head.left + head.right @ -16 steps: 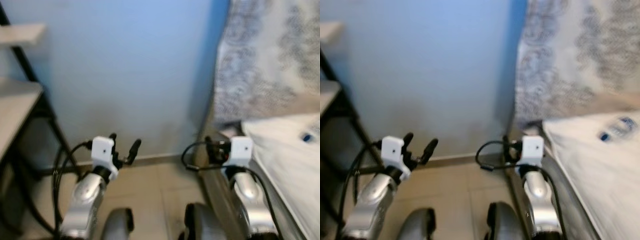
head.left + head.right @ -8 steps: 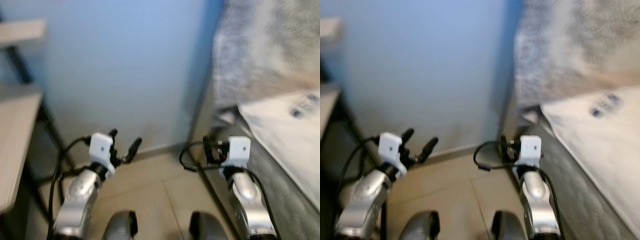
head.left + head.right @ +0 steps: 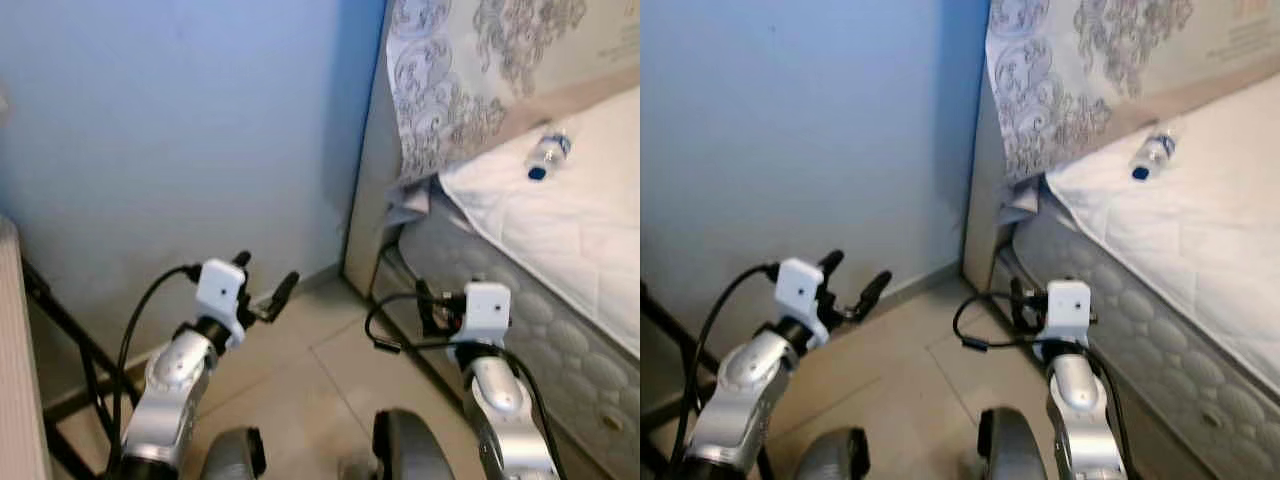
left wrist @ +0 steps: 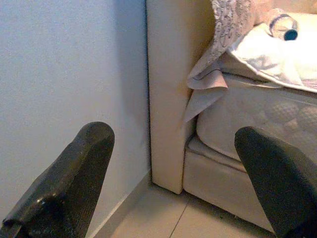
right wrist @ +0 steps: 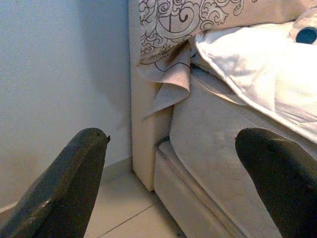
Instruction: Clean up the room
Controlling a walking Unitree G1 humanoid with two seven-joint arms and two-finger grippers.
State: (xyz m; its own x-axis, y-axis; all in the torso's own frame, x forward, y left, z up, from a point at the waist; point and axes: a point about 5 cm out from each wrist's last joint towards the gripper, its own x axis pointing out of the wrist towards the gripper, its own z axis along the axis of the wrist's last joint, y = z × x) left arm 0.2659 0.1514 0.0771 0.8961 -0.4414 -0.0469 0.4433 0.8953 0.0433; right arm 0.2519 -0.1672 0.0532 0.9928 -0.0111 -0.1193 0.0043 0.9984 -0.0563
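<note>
I see my left hand (image 3: 262, 291) raised over the tiled floor (image 3: 320, 370) at about 8 o'clock, its two black fingers spread wide with nothing between them; the right hand (image 5: 173, 183) at about 5 o'clock is likewise spread and holds nothing, close beside the mattress (image 3: 520, 300) side. A plastic bottle (image 3: 548, 153) with a blue cap lies on the white quilt (image 3: 570, 230) of the bed at 2 o'clock, well apart from both hands. The blue wall (image 3: 170, 140) fills 11 o'clock, with the patterned headboard cover (image 3: 450, 70) hanging at 1 o'clock.

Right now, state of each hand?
Left hand: open, holding nothing, held above the tiled floor.
Right hand: open, holding nothing, beside the quilted mattress.
</note>
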